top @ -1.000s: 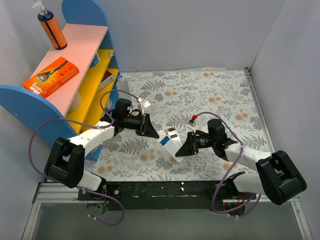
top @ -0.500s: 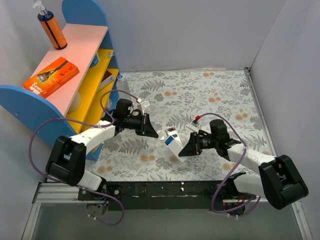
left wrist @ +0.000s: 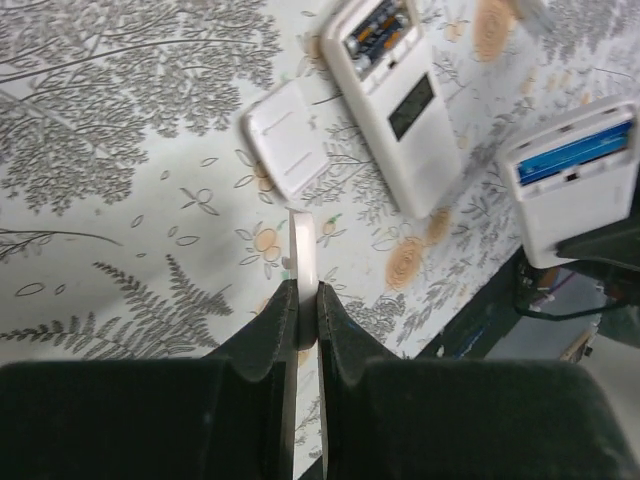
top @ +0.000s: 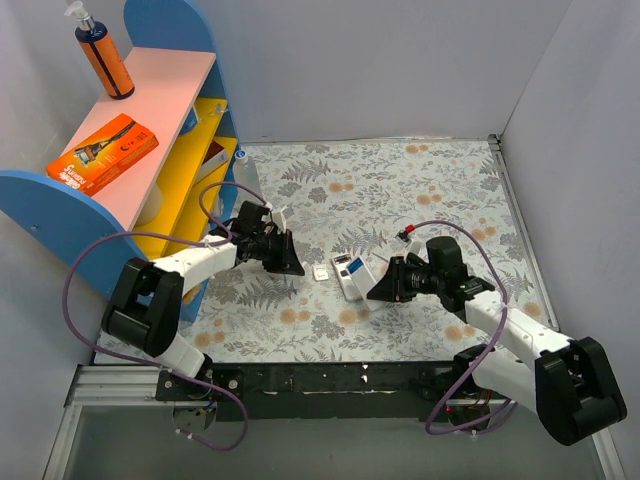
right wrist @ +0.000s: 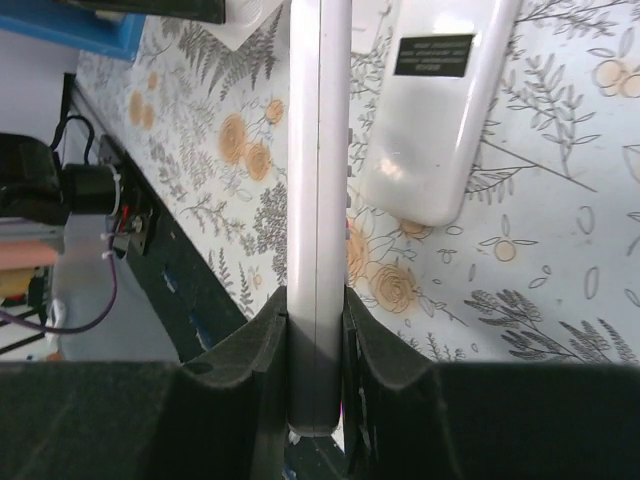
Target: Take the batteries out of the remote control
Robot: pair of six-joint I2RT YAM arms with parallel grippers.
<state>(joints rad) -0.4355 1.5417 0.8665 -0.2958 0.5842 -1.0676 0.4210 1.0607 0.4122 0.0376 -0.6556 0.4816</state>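
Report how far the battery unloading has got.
Done: both covers are off. The loose cover lies on the table; the left gripper pinches the held cover. In hand: the right gripper clamps the held remote, its open bay showing blue batteries. Left: those cells are not yet out; the table remote has an open bay too, contents unclear. No loose battery shows.

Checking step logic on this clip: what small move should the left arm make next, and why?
Probably lower the left pincer and release the thin white cover it pinches onto the table. That would free it to pull the blue battery visible in the open remote that the right pincer grips.
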